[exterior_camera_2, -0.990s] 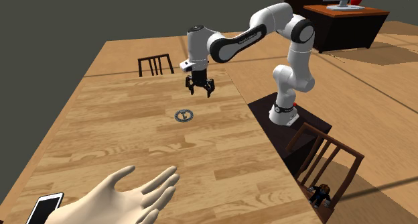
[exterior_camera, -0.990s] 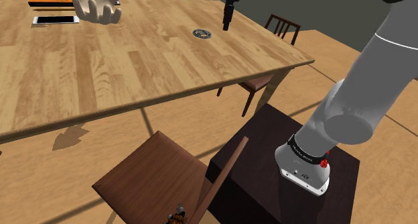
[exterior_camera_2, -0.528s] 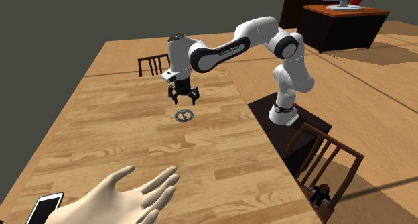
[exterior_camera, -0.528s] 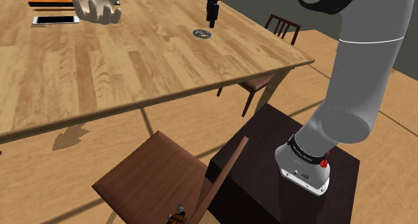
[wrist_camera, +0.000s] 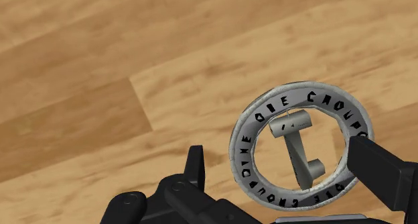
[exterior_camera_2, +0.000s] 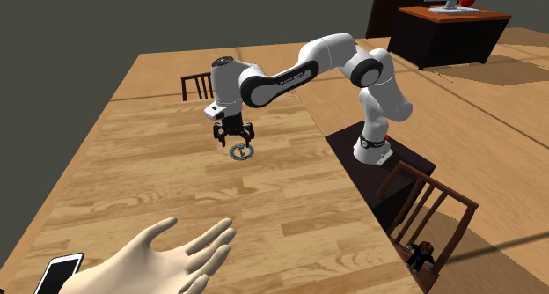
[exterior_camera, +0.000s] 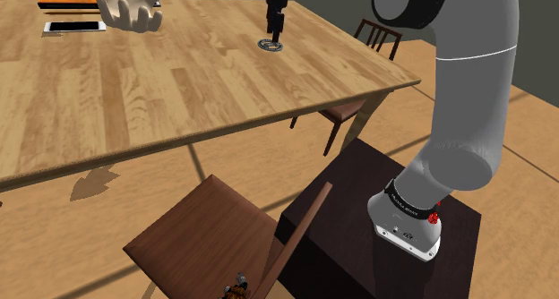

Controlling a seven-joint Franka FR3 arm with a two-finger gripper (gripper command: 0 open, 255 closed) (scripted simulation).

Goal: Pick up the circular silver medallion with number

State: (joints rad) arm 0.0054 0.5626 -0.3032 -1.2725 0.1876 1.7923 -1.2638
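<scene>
Well, the medallion [wrist_camera: 295,147] is a flat silver-grey ring with blocky black letters running all the way round its band. Across its open middle sits a grey bar shaped like a numeral one, with a tiny dark marking near its upper end, and the wood shows through the gaps on either side. It lies flat on the light wooden table [exterior_camera_2: 176,204], in the part of the top that the arm reaches over. Directly above it hangs the black gripper [exterior_camera_2: 234,141], pointing straight down and low over the ring. Its fingers [wrist_camera: 195,165] are spread wide with the medallion between them. One stands clear of the rim with bare wood between, the other meets the rim's outline on the opposite side, and I cannot tell whether it touches. Nothing is clasped and the gripper has hold of nothing. The white arm [exterior_camera_2: 299,68] stretches out over the tabletop from its dark box stand [exterior_camera: 385,252] beside the table. Well apart from the medallion, toward the table's other end, a pale model hand [exterior_camera_2: 167,257] rests palm up with a white phone [exterior_camera_2: 57,273] just beside it. One dark wooden chair [exterior_camera_2: 204,85] stands at the table's far side in the second exterior view, and another [exterior_camera: 215,239] sits close by the stand.
</scene>
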